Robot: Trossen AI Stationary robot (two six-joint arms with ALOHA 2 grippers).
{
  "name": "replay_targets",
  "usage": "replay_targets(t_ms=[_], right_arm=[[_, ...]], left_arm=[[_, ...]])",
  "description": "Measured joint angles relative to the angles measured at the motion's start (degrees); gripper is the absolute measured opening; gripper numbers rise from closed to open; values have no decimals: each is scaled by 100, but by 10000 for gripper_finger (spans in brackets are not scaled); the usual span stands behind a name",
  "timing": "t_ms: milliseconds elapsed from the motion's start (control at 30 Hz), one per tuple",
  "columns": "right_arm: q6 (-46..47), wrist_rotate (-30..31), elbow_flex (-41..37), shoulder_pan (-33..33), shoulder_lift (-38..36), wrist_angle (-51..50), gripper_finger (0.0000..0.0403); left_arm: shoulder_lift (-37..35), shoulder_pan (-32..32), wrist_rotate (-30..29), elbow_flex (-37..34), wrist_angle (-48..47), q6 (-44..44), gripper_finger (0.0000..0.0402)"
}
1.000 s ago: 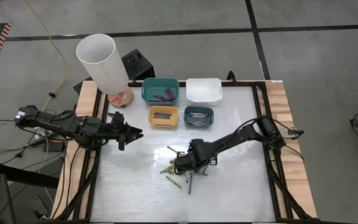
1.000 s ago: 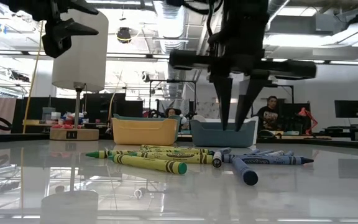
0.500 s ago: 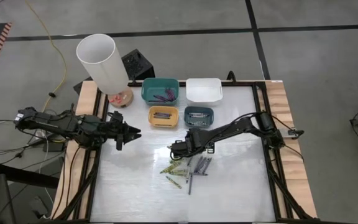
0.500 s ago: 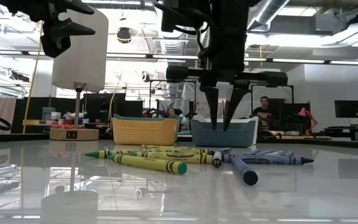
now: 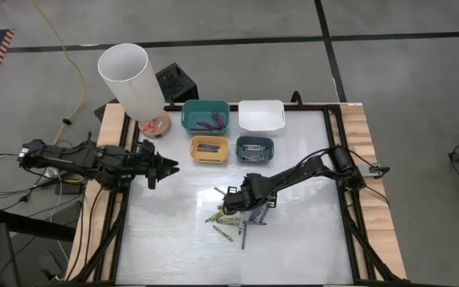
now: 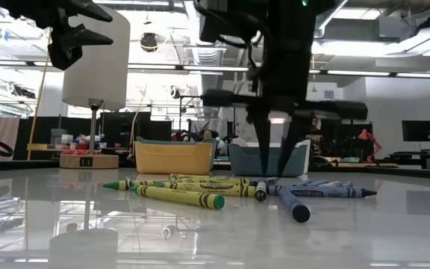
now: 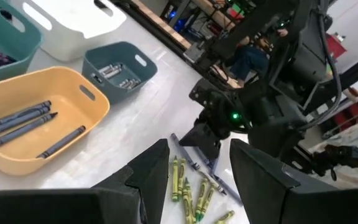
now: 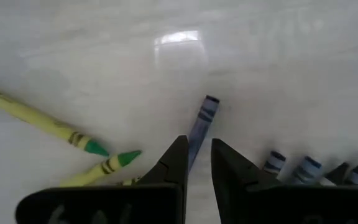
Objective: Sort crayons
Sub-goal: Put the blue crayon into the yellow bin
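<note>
I have the right gripper (image 5: pixel 231 197) low over the loose crayons (image 5: pixel 233 218) near the middle of the table (image 5: pixel 293 247), a little toward the near edge. Its fingers (image 8: pixel 173 163) stand narrowly parted, straddling the end of one blue crayon (image 8: pixel 199 124); from the wrist view I think the tips have not closed on it, though I cannot be sure they are clear of it. In the low view the fingertips (image 6: pixel 261 153) hang just above the pile, with yellow-green crayons (image 6: pixel 178 196) lying on one side and blue ones (image 6: pixel 327 192) on the other. The left gripper (image 5: pixel 168 166) waits in the air by the table's left edge, fingers (image 7: pixel 148 171) partly open and empty. Four bins sit along the far edge: a teal bin (image 5: pixel 191 122) with purple crayons, a white bin (image 5: pixel 245 123), a yellow bin (image 5: pixel 194 156) and a small blue-grey bin (image 5: pixel 268 150).
</note>
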Motion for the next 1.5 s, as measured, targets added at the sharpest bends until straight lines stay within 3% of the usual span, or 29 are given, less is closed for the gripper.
replay_targets(t_ms=[533, 767, 867, 1500], right_arm=[[-206, -369, -231, -66, 140, 614, 64], [-640, -412, -233, -137, 146, 671, 10], [-806, -410, -233, -179, 148, 689, 8], [-2502, -96, 448, -633, -23, -147, 1]], left_arm=[[0, 2, 151, 0, -147, -28, 160], [1, 2, 147, 0, -178, -28, 160], [0, 2, 146, 0, -179, -71, 160], [14, 2, -97, 0, -179, -373, 160]])
